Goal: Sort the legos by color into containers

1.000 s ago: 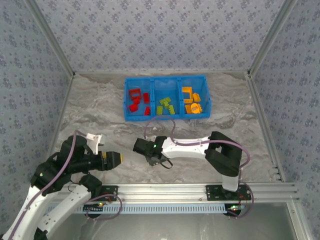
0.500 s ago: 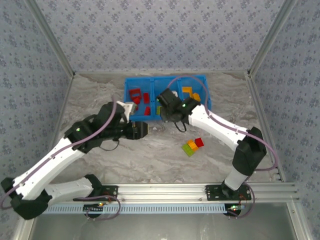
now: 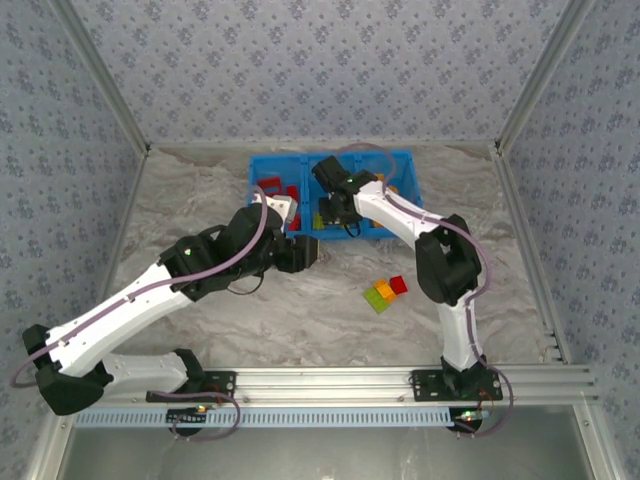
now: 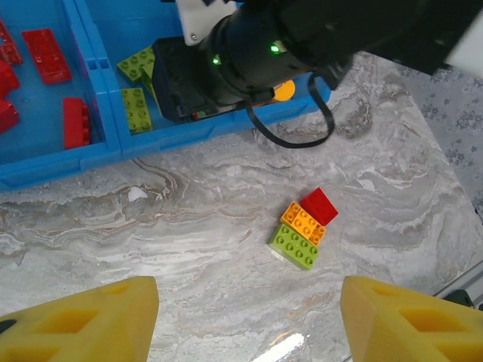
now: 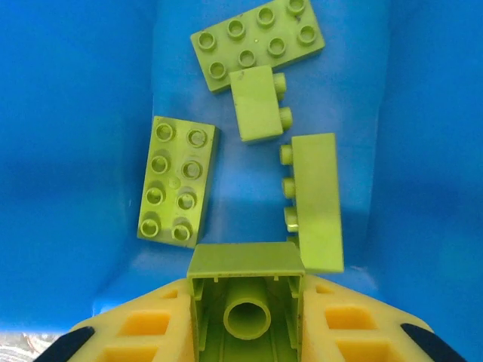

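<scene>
The blue bin (image 3: 405,154) stands at the back of the table. My right gripper (image 3: 329,212) hangs over its middle compartment (image 5: 75,113), shut on a lime green brick (image 5: 243,264) seen hollow side up. Below it lie several green legos (image 5: 177,188). Red bricks (image 4: 45,54) lie in the left compartment. My left gripper (image 4: 247,305) is open, with nothing between its yellow fingers (image 4: 98,317), above bare table near the bin's front wall (image 4: 75,162). Three bricks lie together on the table: red (image 4: 320,206), orange (image 4: 303,222) and green (image 4: 295,246).
The right arm (image 3: 400,215) arches over the bin's right side, hiding part of the orange pieces (image 3: 390,187). The left arm (image 3: 150,290) stretches across the table's left half. Patterned walls and metal rails (image 3: 530,240) close in the table.
Both arms have swung out from near their bases to the bin. Over the last half second the left gripper drifted right and the right gripper moved over the middle compartment.
</scene>
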`<move>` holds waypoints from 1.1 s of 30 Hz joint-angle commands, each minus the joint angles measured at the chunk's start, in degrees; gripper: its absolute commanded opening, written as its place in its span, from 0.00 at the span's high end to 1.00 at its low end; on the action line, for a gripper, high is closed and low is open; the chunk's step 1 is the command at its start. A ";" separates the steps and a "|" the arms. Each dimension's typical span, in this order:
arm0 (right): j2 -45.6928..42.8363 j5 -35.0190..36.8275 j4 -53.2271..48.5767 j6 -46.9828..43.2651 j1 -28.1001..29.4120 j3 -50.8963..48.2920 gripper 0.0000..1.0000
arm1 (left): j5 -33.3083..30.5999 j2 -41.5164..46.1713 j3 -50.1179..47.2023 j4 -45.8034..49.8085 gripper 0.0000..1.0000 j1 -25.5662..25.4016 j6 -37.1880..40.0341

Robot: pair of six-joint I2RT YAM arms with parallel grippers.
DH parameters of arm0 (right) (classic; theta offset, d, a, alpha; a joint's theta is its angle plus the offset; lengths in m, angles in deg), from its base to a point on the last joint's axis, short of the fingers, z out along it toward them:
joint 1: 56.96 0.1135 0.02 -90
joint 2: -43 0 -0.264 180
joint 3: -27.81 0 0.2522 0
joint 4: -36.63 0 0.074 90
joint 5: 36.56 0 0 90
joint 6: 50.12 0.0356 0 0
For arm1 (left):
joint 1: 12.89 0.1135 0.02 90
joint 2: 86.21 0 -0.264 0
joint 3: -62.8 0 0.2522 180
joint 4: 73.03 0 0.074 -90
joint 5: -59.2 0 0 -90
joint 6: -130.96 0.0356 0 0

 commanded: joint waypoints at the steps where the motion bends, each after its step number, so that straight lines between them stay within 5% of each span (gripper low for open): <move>1: 1.85 -1.21 -1.62 -1.11 -0.32 3.17 0.68 | -2.38 1.84 -0.44 -0.95 0.34 -0.92 -0.77; 11: 1.65 -0.82 -1.60 -0.71 -0.44 3.19 0.39 | -2.64 0.99 0.22 -0.54 0.35 -2.15 -0.65; 18: -9.18 3.32 -2.72 -1.81 0.80 2.47 0.41 | -2.46 0.18 0.69 -0.21 0.34 -2.76 -0.80; 26: -36.11 9.53 -3.86 -0.59 1.17 -15.26 0.42 | 3.12 -6.62 2.81 -1.20 0.34 -3.38 0.52; 33: -68.42 5.52 -7.27 2.16 1.64 -37.98 0.41 | 7.96 -19.90 4.77 -6.52 0.33 -4.58 -2.05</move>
